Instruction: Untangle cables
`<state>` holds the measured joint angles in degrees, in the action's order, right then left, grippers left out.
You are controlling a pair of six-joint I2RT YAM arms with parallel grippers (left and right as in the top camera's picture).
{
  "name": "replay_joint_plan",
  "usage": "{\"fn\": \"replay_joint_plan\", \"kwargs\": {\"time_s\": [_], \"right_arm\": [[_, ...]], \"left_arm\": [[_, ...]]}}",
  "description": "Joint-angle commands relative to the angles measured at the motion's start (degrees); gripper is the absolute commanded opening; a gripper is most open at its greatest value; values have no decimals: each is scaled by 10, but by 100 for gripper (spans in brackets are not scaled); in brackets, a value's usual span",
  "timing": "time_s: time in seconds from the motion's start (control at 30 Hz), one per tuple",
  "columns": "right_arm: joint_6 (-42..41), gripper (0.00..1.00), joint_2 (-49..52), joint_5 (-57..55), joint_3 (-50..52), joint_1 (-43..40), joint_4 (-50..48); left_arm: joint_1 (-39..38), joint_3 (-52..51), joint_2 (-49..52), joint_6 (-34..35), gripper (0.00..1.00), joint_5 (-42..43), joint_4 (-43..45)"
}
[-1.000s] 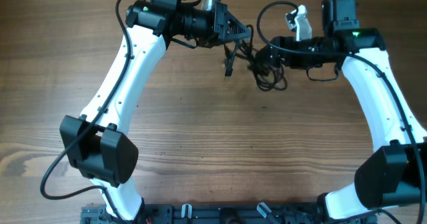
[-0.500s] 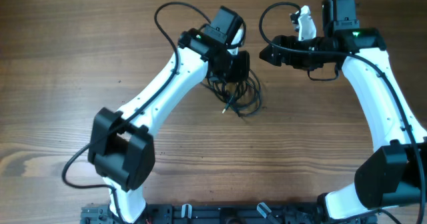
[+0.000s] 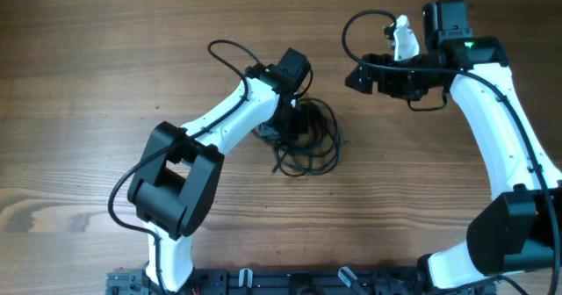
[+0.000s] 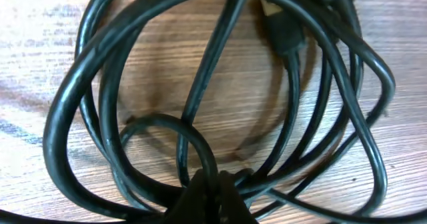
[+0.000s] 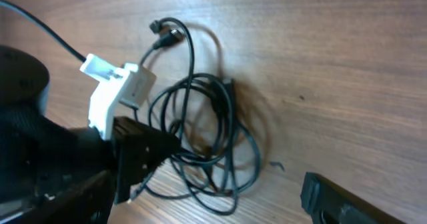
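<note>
And the left gripper (image 3: 285,126) has swung down from the 12 o'clock edge toward the middle of the table (image 3: 88,67), bringing the cables (image 3: 309,144) with it, while the right gripper (image 3: 354,75) has let go and is hanging back up at 2 o'clock from the heap. It is showing its fingers spread wide with nothing between them, well apart from the cords.

The left one is looking clenched. In its wrist view the tips are pinching together at 6 o'clock with a loop of cord running right into them, so it is gripping the bundle at its 9 o'clock side.

As for progress, not much is showing yet. The cords are lying on the wood just 12 o'clock of centre as one overlapping set of loops, strands crossing each other several times, with one plug (image 4: 283,31) tucked inside the coil at 1 o'clock. Another plug end (image 5: 160,27) is poking free at the far edge. No cord is lying separate, so I'm judging the real untangling, pulling single cords out of the loops, is all still to come.
</note>
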<state>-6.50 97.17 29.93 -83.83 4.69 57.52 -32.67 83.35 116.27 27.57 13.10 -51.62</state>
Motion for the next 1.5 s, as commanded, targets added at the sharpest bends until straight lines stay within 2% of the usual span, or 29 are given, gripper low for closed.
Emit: {"fn": "replay_joint_plan", "kwargs": {"time_s": [0.0, 0.17, 0.27, 0.43, 0.57, 0.83, 1.0, 1.2, 1.47], "right_arm": [[57, 92, 4, -19, 2, -3, 25], [65, 91, 29, -25, 52, -2, 29], [61, 86, 43, -34, 89, 1, 17], [16, 84, 49, -92, 161, 32, -44], [3, 81, 49, -96, 195, 63, -106], [-48, 76, 75, -169, 213, 103, -162], [-54, 70, 82, -132, 209, 103, -187], [-55, 77, 34, -114, 165, 95, -157], [-99, 79, 2, -124, 168, 31, -132]], "left_arm": [[0, -13, 12, 4, 4, -10, -1], [0, -13, 12, 18, 4, -10, 4], [0, -13, 12, 30, 4, -10, 13], [0, -13, 12, 34, 4, -9, 19], [0, -13, 12, 34, 4, -10, 19], [12, -13, 12, 45, 4, 18, 21], [53, -13, 12, 45, 4, 45, 21], [78, -13, 12, 44, 4, 47, 22], [99, -13, 12, 44, 4, 47, 37]]}}
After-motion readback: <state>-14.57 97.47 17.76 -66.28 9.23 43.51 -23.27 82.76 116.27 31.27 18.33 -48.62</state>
